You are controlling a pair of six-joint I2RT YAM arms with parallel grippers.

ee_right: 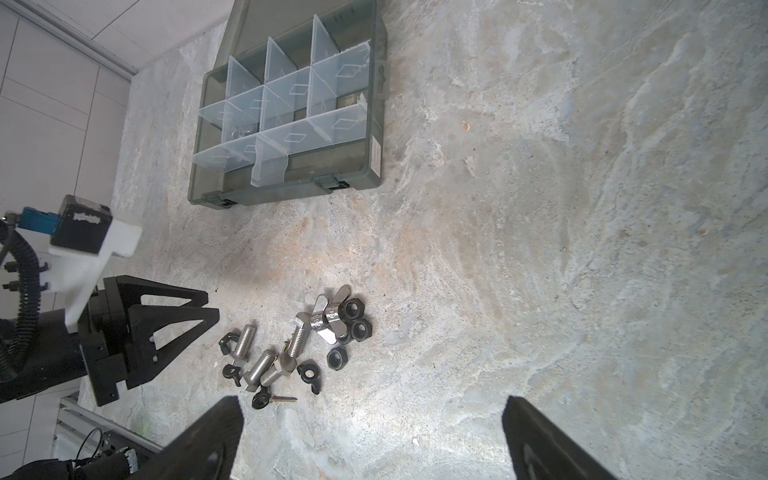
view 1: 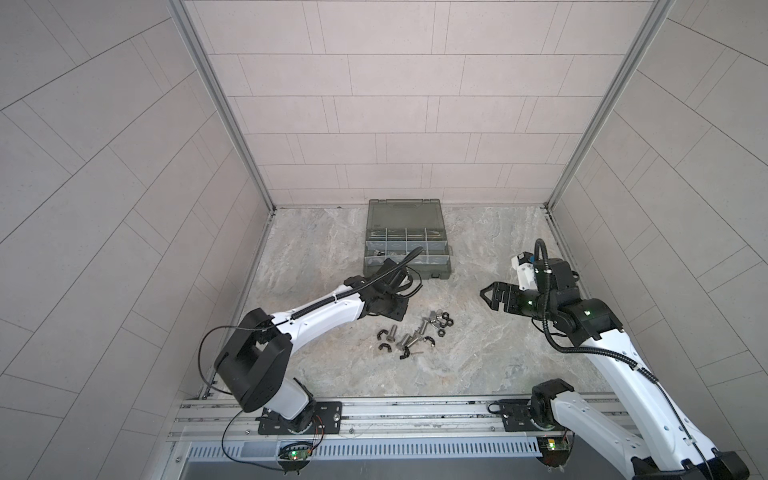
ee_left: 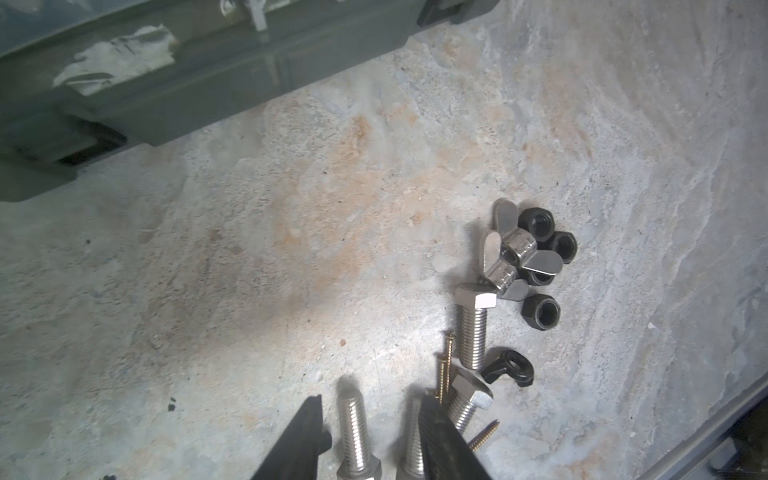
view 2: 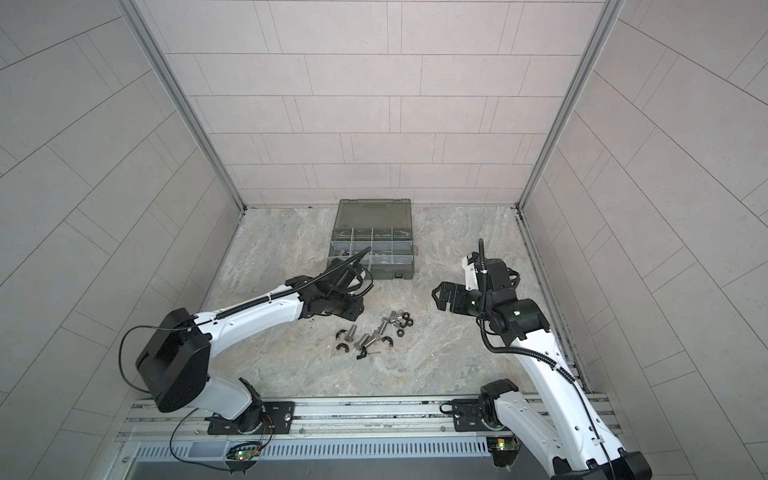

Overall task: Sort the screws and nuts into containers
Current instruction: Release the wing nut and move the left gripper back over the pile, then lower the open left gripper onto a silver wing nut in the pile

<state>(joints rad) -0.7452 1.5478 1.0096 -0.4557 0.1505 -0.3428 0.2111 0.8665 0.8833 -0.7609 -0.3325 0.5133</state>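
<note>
Nearest me is the heap on the stone table (ee_right: pixel 540 208). Silver screws (ee_right: pixel 259 368) lie flat among black wing nuts. The other nuts (ee_right: pixel 353 309), black hex and silver winged, bunch together touching at the heap's far right. Just beyond, my left gripper (ee_right: pixel 212 306) hovers beside the heap, jaws part-open and empty, with one screw lined up between them in the left wrist view. My right gripper (ee_right: pixel 372 402) hangs off to the side, spread wide, empty. Farthest are the containers (ee_right: pixel 291 137), lid up. My read: early picking. Next I lower over that shank and close across it, clear of its neighbours.
</note>
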